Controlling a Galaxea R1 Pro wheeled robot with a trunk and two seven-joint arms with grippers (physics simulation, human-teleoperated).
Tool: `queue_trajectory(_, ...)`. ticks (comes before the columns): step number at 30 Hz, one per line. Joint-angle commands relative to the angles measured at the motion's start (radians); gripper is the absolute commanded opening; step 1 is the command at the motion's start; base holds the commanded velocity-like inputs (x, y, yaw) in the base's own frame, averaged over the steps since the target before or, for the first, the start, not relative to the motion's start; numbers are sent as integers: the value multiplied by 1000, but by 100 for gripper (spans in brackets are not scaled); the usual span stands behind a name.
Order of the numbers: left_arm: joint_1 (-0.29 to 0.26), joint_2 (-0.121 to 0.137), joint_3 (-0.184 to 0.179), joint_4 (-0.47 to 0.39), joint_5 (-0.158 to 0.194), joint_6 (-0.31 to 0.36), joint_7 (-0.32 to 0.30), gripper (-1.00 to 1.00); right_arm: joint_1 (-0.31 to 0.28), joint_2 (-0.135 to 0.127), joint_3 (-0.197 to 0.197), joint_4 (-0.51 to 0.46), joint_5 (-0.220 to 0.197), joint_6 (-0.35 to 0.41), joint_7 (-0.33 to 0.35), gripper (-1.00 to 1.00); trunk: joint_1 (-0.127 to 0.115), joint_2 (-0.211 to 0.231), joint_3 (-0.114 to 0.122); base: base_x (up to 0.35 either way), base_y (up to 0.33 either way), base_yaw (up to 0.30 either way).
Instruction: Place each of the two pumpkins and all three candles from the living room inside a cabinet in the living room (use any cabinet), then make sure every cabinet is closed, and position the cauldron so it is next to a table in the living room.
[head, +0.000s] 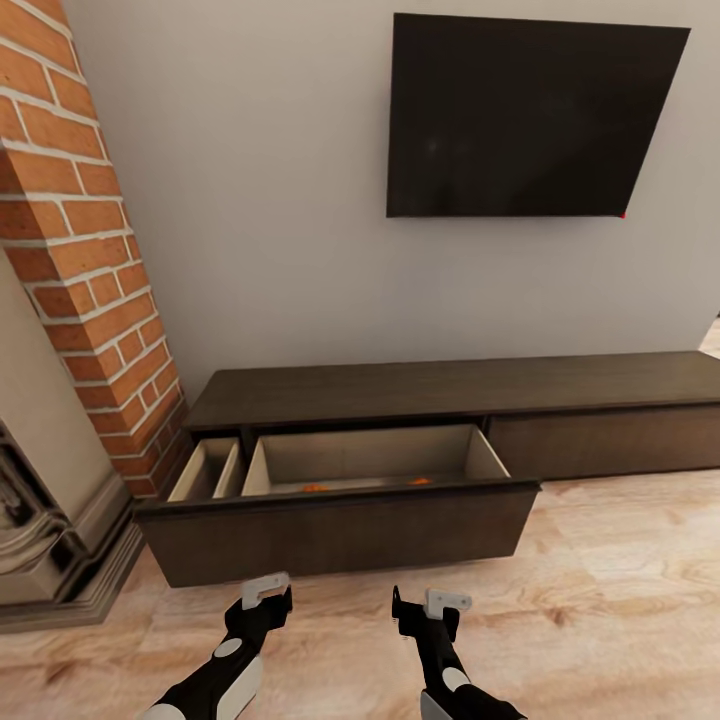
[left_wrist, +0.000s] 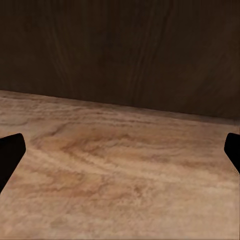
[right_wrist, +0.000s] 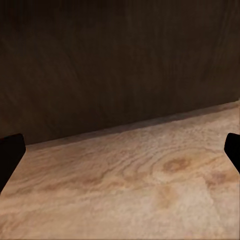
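Cabinet: long, low dark-brown wooden cabinet (head: 450, 385) against the pale wall, at 12 o'clock from the robot, below a flat black wall-mounted screen (head: 525, 115).
Drawer: wide flat-fronted dark-brown drawer (head: 340, 530) pulled fully out, beige lining exposed; narrower compartment at its 9 o'clock end.
Pumpkins: two slivers of bright orange (head: 315, 487) and (head: 420, 481) peeking over the drawer front, judged to be the round ribbed pumpkins lying inside; too little visible to be sure which is which.
Candles, cauldron, grey tabletop: whereabouts not told by these views.
Left jaws: black two-fingered left gripper (head: 266, 598) held low at 7 o'clock, just short of the drawer front, fingers spread wide and empty; in the left wrist view, black fingertips (left_wrist: 11, 150) at both edges with wood-grain floor (left_wrist: 120, 175) between.
Right jaws: black right gripper (head: 428, 606) at 5 o'clock, likewise parted, nothing held; dark drawer face (right_wrist: 115, 60) close ahead in the right wrist view.
Risk, uneven push: drawer likely to skew and jam if pressed from one side only.
Risk, low contact: fingers aimed near the floor line, apt to slip under the front rather than press it.
Risk, early closing: candles possibly left outside if shut now.
Risk, brick column (head: 90, 250): left elbow close at 10 o'clock, a snag while driving forward.
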Motion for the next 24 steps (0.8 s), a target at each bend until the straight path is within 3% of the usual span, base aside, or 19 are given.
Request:
queue_trajectory(1,-1,0,-9,0,7,-4,7,100,-1,0,9,0,-5,-3,-7,100,0,0,-1,215,0,0)
queue_trajectory(11,-1,0,-9,0,7,-3,7,100,-1,-1,8,0,-5,-3,-7,100,0,0,-1,211,0,0)
queue_trajectory(24,-1,0,-9,2,7,-3,6,100,-1,-2,8,0,-5,-3,-7,100,1,-1,-9,16,0,0)
